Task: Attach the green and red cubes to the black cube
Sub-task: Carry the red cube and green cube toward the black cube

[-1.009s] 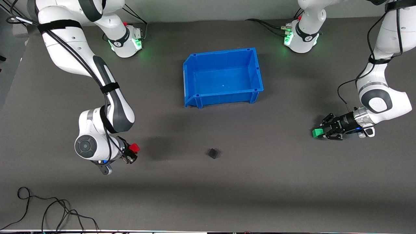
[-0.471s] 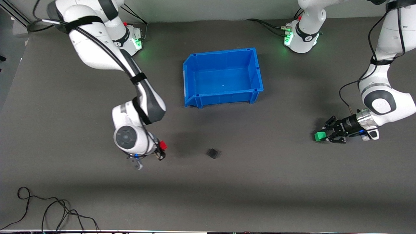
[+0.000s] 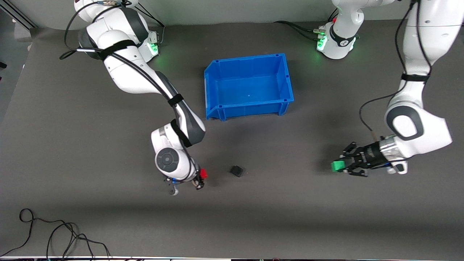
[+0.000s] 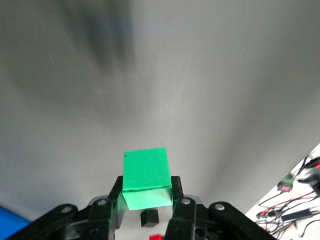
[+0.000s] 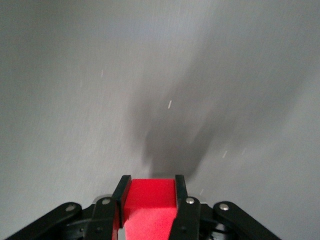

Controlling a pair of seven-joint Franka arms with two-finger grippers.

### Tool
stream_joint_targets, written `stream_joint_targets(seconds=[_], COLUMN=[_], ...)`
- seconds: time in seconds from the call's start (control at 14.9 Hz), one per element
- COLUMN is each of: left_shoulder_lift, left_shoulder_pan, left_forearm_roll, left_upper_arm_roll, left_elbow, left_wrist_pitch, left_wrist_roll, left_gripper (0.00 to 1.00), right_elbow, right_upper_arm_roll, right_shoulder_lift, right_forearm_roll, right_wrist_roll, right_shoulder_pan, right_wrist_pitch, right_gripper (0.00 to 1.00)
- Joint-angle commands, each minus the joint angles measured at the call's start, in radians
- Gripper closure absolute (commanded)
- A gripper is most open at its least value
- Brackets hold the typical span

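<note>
The black cube [image 3: 237, 170] lies on the grey mat, nearer to the front camera than the blue bin. My right gripper [image 3: 201, 177] is shut on the red cube [image 3: 203, 173] just above the mat, beside the black cube toward the right arm's end. The red cube fills the jaws in the right wrist view [image 5: 149, 197]. My left gripper [image 3: 342, 165] is shut on the green cube [image 3: 338, 166] over the mat toward the left arm's end. In the left wrist view the green cube [image 4: 146, 177] sits between the fingers, with the black cube [image 4: 149, 217] small below it.
An open blue bin [image 3: 286, 78] stands mid-table, farther from the front camera than the black cube. Loose black cables [image 3: 54, 235] lie at the front edge toward the right arm's end. Both arm bases stand at the back.
My right gripper carried the red cube across the mat toward the black cube and now sits close beside it. My left gripper moved the green cube a little toward the black cube.
</note>
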Motion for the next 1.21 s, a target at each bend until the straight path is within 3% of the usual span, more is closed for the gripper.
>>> stream_joint_targets(seconds=[0.0, 0.4, 0.54, 1.14], left_shoulder_lift=[0.023, 0.149, 0.163, 0.197], left_shoulder_pan=[-0.096, -0.212, -0.218, -0.233], left_forearm_roll=[0.004, 0.008, 0.013, 0.013], left_upper_arm_roll=[0.015, 0.015, 0.015, 0.019], left_elbow=[0.052, 0.239, 0.256, 0.288], left_wrist_pitch=[0.011, 0.012, 0.012, 0.012], left_wrist_roll=[-0.045, -0.125, -0.123, -0.125], left_gripper=[1.00, 1.00, 1.00, 1.00], right_elbow=[0.068, 0.114, 0.118, 0.131], right_upper_arm_roll=[0.046, 0.064, 0.071, 0.078], right_shoulder_lift=[0.042, 0.131, 0.146, 0.151], right_forearm_roll=[0.025, 0.014, 0.015, 0.017], right_wrist_roll=[0.122, 0.168, 0.174, 0.197], right_shoulder_pan=[0.005, 0.031, 0.036, 0.047], right_wrist_pitch=[0.041, 0.175, 0.245, 0.260], right_gripper=[0.83, 0.84, 0.87, 0.87])
